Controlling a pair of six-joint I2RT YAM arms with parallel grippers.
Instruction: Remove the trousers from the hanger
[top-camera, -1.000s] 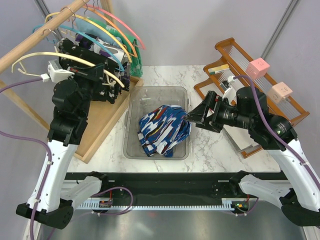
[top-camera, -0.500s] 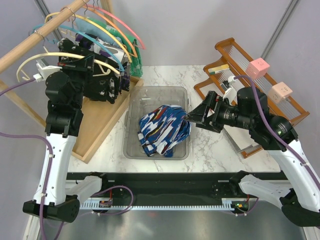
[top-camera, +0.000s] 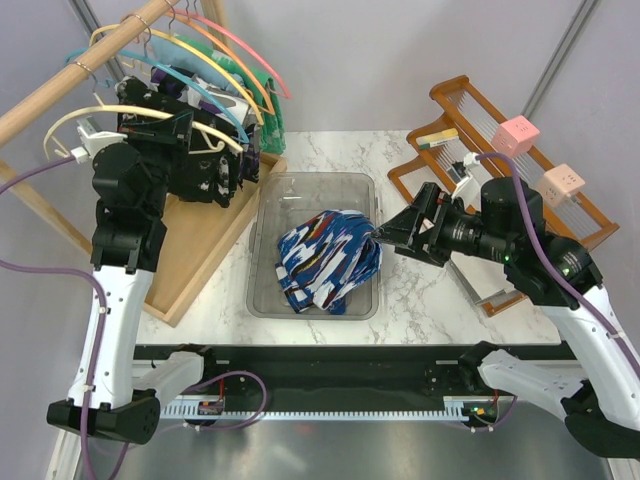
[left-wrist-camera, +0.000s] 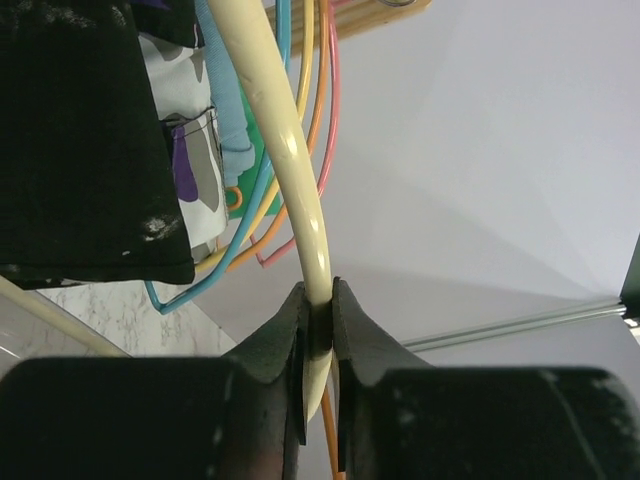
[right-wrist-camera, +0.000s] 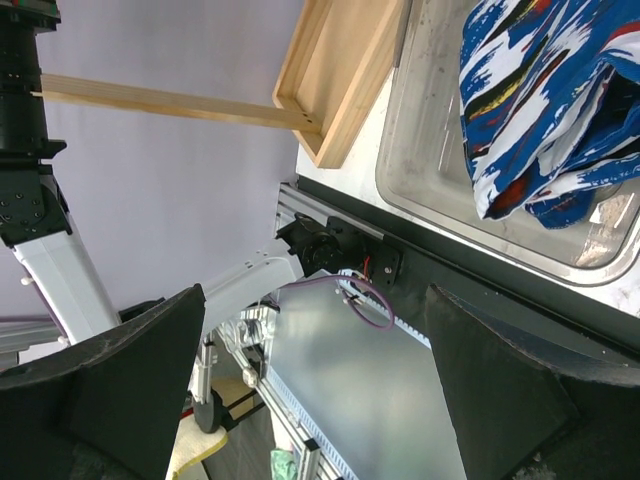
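The blue, white, red and black printed trousers (top-camera: 330, 262) lie bunched in a clear bin (top-camera: 262, 235), off the hanger; the right wrist view shows them too (right-wrist-camera: 540, 110). The cream hanger (top-camera: 215, 133) is bare and held up by the wooden rail (top-camera: 60, 90) among other hangers. My left gripper (top-camera: 150, 118) is shut on its bar (left-wrist-camera: 285, 150), which passes between the jaws (left-wrist-camera: 318, 290). Just beside the trousers' right edge, my right gripper (top-camera: 375, 235) stands wide open and holds nothing (right-wrist-camera: 315, 295).
Pink, orange and teal hangers (top-camera: 250, 80) with other garments hang on the rail. A wooden tray (top-camera: 200, 250) lies left of the bin. A wooden rack (top-camera: 470, 110) with pink cubes (top-camera: 515, 135) stands at the right.
My left arm has swung the cream hanger up and left toward the rail, and is still moving. The right arm has pulled back slightly to the right. The trousers have not moved.
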